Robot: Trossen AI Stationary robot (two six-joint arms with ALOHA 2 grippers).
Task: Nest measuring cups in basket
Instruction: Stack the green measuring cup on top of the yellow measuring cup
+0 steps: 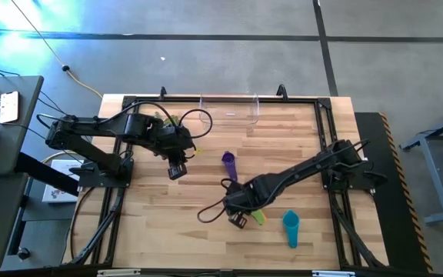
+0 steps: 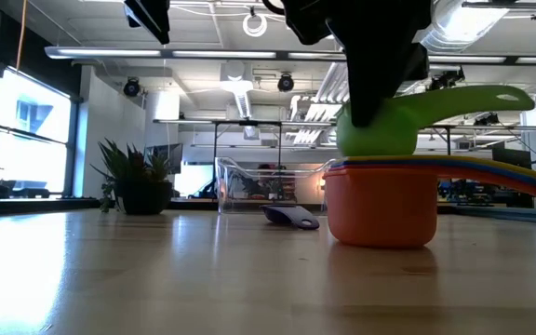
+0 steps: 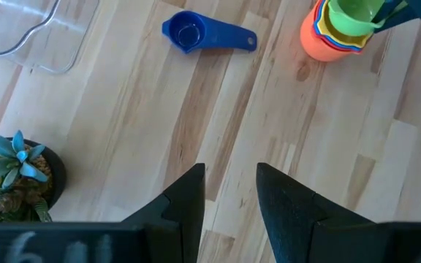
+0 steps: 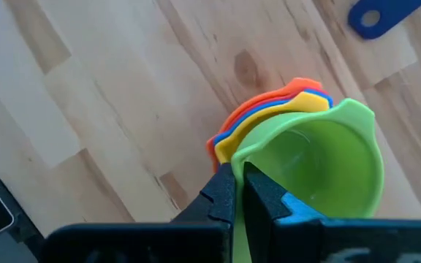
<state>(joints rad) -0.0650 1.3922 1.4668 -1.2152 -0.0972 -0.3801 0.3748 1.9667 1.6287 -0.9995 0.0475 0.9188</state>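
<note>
Your right gripper [image 4: 234,191] is pinched on the rim of the lime-green plastic measuring cup [image 4: 320,164], which sits atop the stack of orange, yellow and blue cups [image 2: 381,209] on the wooden table [image 1: 160,223]. The clear rectangular plastic basket [image 1: 229,109] lies well apart at the far edge, so you will likely carry away from yourself. The purple cup [image 1: 228,163] lies between, and the teal cup [image 1: 291,227] nearby. Your left gripper [image 3: 229,193] hovers with fingers parted (nearer the basket).
</note>
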